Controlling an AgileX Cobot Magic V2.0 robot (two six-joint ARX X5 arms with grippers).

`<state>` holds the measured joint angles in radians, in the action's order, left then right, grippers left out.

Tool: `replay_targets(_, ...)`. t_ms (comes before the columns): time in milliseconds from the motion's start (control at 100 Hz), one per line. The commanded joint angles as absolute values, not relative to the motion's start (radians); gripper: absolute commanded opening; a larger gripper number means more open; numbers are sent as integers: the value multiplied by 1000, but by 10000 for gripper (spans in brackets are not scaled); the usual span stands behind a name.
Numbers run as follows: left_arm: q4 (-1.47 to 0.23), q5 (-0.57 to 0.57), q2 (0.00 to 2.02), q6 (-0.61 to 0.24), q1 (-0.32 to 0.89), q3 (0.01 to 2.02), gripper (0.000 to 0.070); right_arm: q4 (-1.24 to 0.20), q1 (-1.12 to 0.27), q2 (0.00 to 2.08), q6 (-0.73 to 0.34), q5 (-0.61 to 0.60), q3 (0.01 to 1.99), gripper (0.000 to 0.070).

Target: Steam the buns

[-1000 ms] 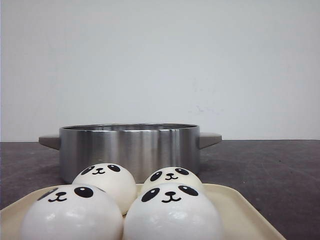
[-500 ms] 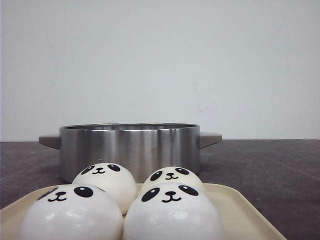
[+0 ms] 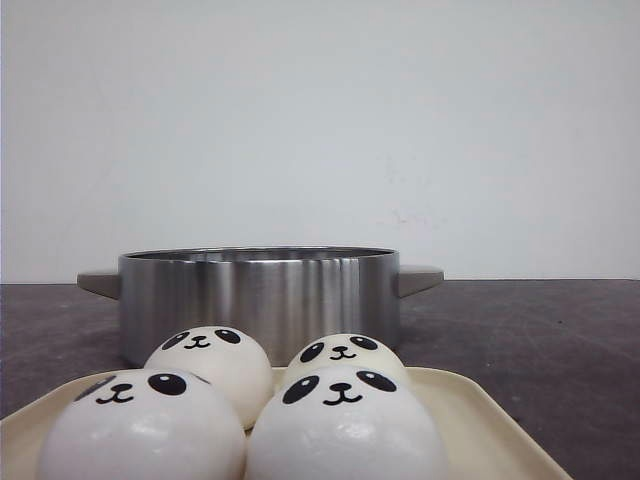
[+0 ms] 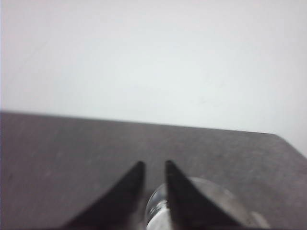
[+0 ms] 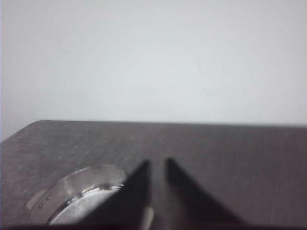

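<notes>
Four glossy white buns with black panda faces sit on a cream tray (image 3: 487,423) close to the front view: back left (image 3: 212,366), back right (image 3: 346,358), front left (image 3: 140,432), front right (image 3: 345,432). A steel pot (image 3: 260,300) with two side handles stands open just behind the tray. Neither gripper shows in the front view. My left gripper (image 4: 153,164) and my right gripper (image 5: 156,162) hang low over the dark table, jaws nearly together with nothing between them. No buns show in either wrist view.
The steel pot stands on the table between the arms; it shows in the left wrist view (image 4: 216,199) and the right wrist view (image 5: 81,194). The dark table (image 3: 540,340) ends at a white wall.
</notes>
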<state>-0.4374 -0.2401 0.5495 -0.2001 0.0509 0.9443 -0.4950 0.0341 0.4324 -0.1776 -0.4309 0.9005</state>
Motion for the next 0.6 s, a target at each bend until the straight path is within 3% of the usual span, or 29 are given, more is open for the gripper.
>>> replay_targets(0, -434, -249, 573, -177, 53, 984, 643, -493, 34, 445, -144, -453, 934, 588)
replay_targets(20, -434, -249, 579, -177, 53, 990, 700, -493, 34, 447, -147, -459, 939, 663)
replay_targets(40, -433, -249, 583, -177, 53, 994, 700, -493, 34, 450, -152, -469, 944, 700)
replay_targets(190, -485, -319, 588, -208, 53, 996, 700, -462, 33, 467, -183, -576, 949, 700)
replay_targets(390, -603, -337, 592, -213, 118, 995, 700, -442, -18, 537, -213, -589, 949, 700)
replay_targets(500, -624, -337, 603, -208, 182, 995, 700, -442, -115, 599, -225, -570, 949, 700)
replay_targets(590, -625, -332, 616, -183, 236, 995, 700, -441, -248, 649, -220, -470, 949, 700)
